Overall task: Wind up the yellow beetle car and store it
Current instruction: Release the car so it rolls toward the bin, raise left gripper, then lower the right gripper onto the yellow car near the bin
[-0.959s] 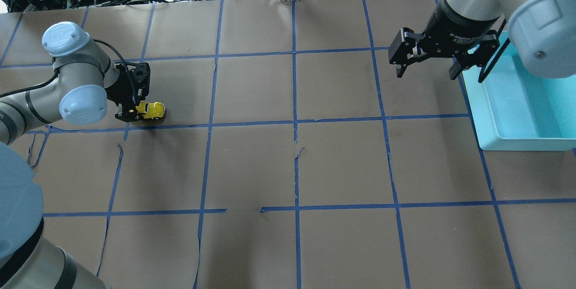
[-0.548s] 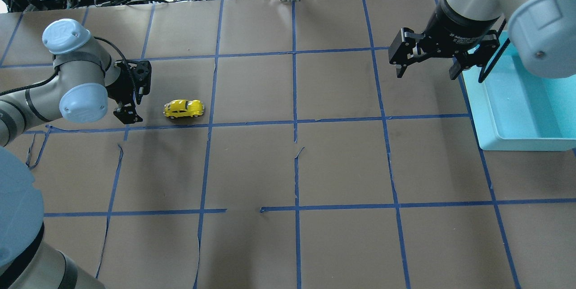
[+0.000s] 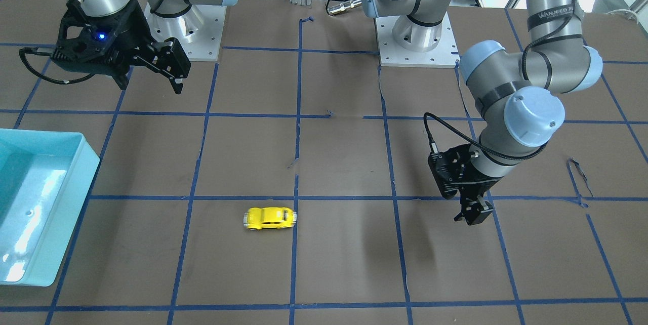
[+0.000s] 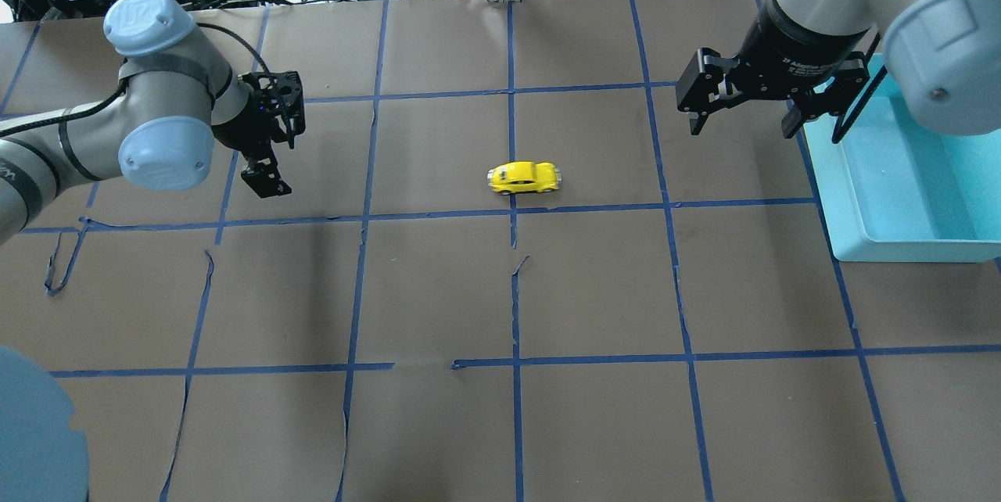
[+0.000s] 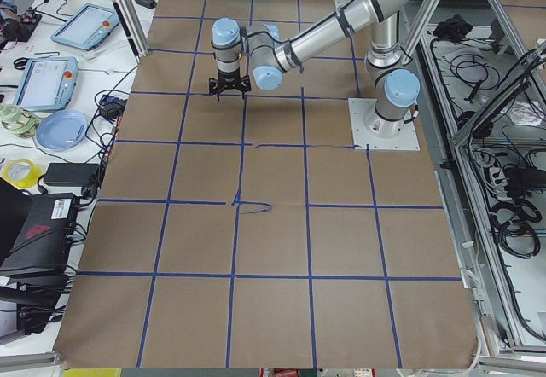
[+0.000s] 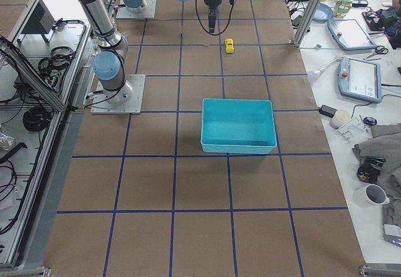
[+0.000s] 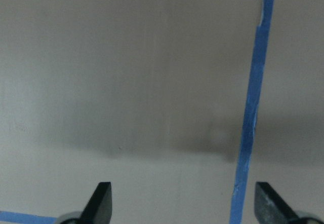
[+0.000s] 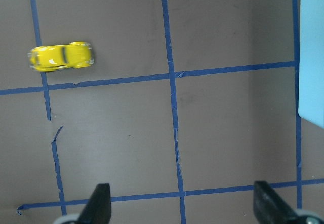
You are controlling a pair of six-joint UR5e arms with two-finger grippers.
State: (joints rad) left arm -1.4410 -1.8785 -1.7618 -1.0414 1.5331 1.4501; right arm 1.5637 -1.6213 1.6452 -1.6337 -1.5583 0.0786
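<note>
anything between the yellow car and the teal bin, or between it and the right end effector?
Nothing visible. The yellow beetle car sits alone; only blue tape lines lie between it and the teal bin. The right end effector hangs open near the bin, its line to the car unobstructed.

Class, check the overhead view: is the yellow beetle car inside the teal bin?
No, the yellow beetle car stands mid-table, well apart from the teal bin.
</note>
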